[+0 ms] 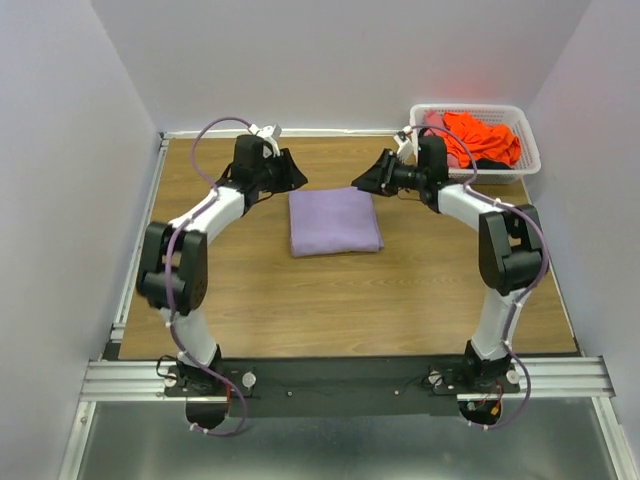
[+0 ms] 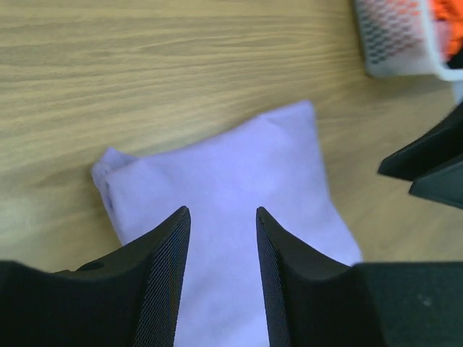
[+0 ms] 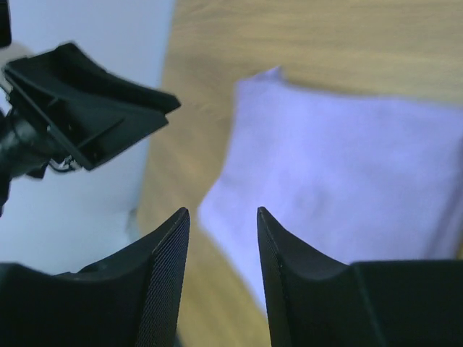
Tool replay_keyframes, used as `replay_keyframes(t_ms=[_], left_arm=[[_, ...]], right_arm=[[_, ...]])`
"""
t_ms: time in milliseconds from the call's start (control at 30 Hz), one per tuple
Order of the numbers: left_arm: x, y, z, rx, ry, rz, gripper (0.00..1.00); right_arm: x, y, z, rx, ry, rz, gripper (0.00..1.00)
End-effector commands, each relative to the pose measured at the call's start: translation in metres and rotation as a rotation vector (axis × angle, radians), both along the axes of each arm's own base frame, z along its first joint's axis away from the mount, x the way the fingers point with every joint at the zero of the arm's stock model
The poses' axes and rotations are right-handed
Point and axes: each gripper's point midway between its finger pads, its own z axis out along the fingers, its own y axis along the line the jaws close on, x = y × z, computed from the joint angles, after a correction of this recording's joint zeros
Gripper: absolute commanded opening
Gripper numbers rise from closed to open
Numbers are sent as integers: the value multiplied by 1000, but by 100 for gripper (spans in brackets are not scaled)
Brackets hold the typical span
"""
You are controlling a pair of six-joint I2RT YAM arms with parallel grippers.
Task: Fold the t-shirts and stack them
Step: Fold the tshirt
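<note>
Nearest me in the top view is the metal rail (image 1: 350, 375) carrying both arm bases, with the wooden table (image 1: 350, 300) beyond it. In the middle of the table lies the lavender t-shirt (image 1: 335, 222), folded into a neat, flat rectangle with smooth faces and square edges. The left gripper (image 1: 300, 178) hangs just off its far left corner and the right gripper (image 1: 360, 185) just off its far right corner. At the far right corner of the table stands a white lattice basket (image 1: 530, 150) holding a crumpled orange t-shirt (image 1: 485, 138) and a bit of pink cloth (image 1: 432, 120).

On my left wrist view, the jaws stand apart with nothing between them, above the lavender fold; one corner shows layered edges.

On my right wrist view, the jaws are likewise spread and hold nothing. The shirt below is blurred, and the left gripper shows opposite.
</note>
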Motion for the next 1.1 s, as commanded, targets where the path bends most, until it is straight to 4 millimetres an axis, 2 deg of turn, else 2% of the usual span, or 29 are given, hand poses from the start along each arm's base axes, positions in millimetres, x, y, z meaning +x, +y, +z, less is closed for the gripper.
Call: replay_keyframes(t_ms=[0,33,67,100,133,200,233,300,333,433,467,567,633,700,800,867,900,933,967,1033,1067], left_arm=[[-49,-17,39,-35,-68,-106,49],[-67,-21,23,-35,-27,-134,48],[-83,-28,30,-55,-37,-184,47],[-94,-33,25,-59,-24,-210,46],[-115,-44,14,-63,1,-262,44],[-129,-52,3,-65,17,-292,42],[-138,-52,-11,-64,50,-292,38],[-136,-52,-25,-67,56,-271,33],[-132,-46,-45,-40,84,-230,27],[-127,-35,-72,-27,162,-166,15],[-129,-31,-87,-27,211,-147,14],[-137,-13,-108,-28,281,-76,13],[-149,-3,-119,-11,315,-47,13],[-155,4,-118,-13,320,-26,13],[-168,7,-113,-17,309,-33,13],[-169,8,-99,-20,274,-31,16],[-167,9,-92,-21,255,-28,19],[-166,9,-83,-24,233,-28,25],[-163,11,-66,-30,187,-18,27],[-157,14,-46,-24,128,4,35],[-156,17,-29,-28,82,14,40]], right_arm=[[-61,21,40,210,-13,189,51],[-78,21,24,218,55,191,53],[-91,27,20,216,70,213,54],[-99,28,18,211,72,222,55],[-114,33,5,200,99,244,56],[-125,37,-5,199,122,262,56],[-127,39,-13,209,134,266,56],[-131,39,-27,218,149,269,56],[-130,38,-45,207,184,259,56],[-125,36,-75,194,226,233,55],[-126,33,-95,186,268,214,54],[-118,11,-121,178,313,119,54],[-124,-1,-131,170,340,92,54],[-124,-11,-127,179,334,82,54],[-126,-9,-107,198,312,96,54],[-121,-3,-77,221,263,105,54],[-124,4,-67,229,248,126,55],[-123,9,-47,247,219,140,55],[-124,21,-33,256,192,171,56],[-123,36,-10,275,157,194,56],[-124,44,-5,280,151,210,56]])
